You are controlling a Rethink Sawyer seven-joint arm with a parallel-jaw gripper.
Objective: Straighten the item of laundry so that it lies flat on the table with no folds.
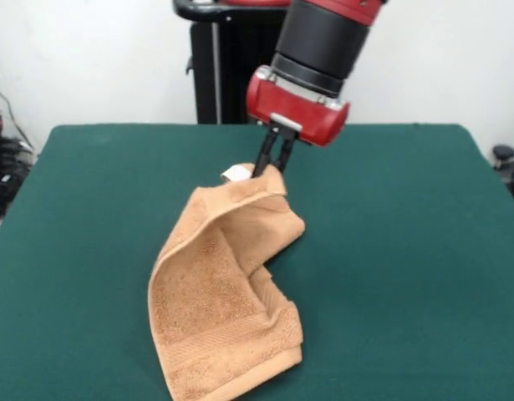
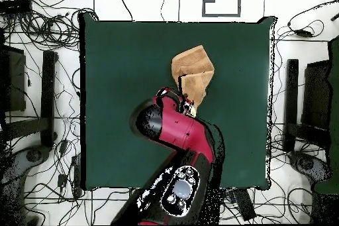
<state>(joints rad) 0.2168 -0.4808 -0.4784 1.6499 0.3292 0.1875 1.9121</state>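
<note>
While gripper (image 1: 272, 165) pinches towel (image 1: 227, 309) at raised far corner beside white label (image 1: 236, 174), rest trails folded toward near edge of table (image 1: 424, 251). Fingers clenched on cloth. Judgement: draw corner up and away from heap, low and slow, so double fold opens without dragging.

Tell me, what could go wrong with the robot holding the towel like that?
The gripper pinches only a small bit of the towel at its top edge, near the white label, so the cloth might slip out. The towel is still folded over itself, and pulling could drag the whole bundle across the table instead of opening it, leaving it wrinkled.
</note>
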